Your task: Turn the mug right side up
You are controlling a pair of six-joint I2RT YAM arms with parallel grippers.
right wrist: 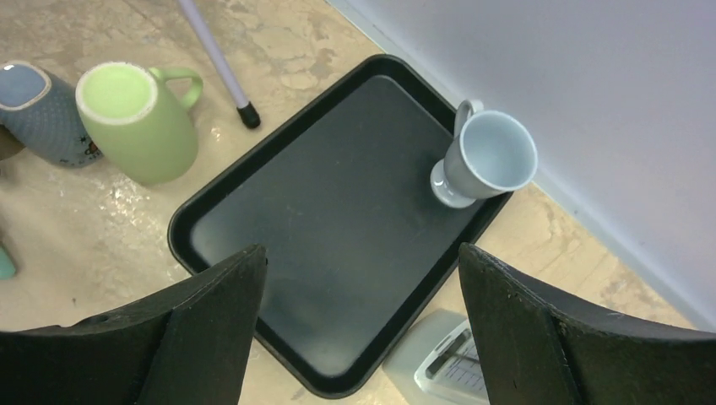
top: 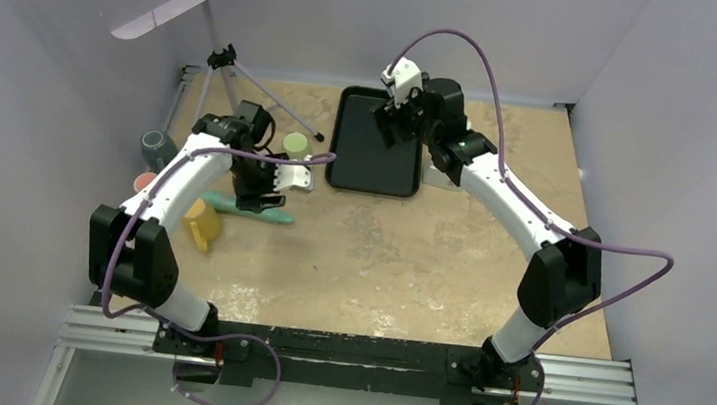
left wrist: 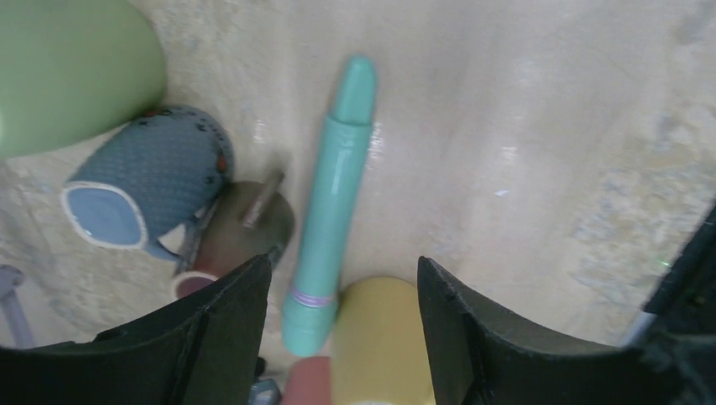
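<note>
A pale blue footed mug [right wrist: 485, 160] stands upright, mouth up, in the far corner of the black tray [right wrist: 279, 253]. My right gripper [right wrist: 361, 253] hovers open over the tray, well apart from that mug, with nothing between its fingers; in the top view the right gripper [top: 392, 106] hides the mug. My left gripper [left wrist: 344, 261] is open above a yellow mug [left wrist: 384, 337] and the butt of a teal tool [left wrist: 333, 202], touching neither. The top view shows the left gripper [top: 257, 192] beside the yellow mug [top: 201, 223], which seems to stand upside down.
A green mug [right wrist: 135, 118] and a blue dotted mug [right wrist: 42, 114] sit left of the tray, near a tripod leg [right wrist: 221, 67]. A brownish-pink cup [left wrist: 241, 236] lies by the teal tool. A small white device [right wrist: 447, 363] rests by the tray's near corner. Walls enclose the table.
</note>
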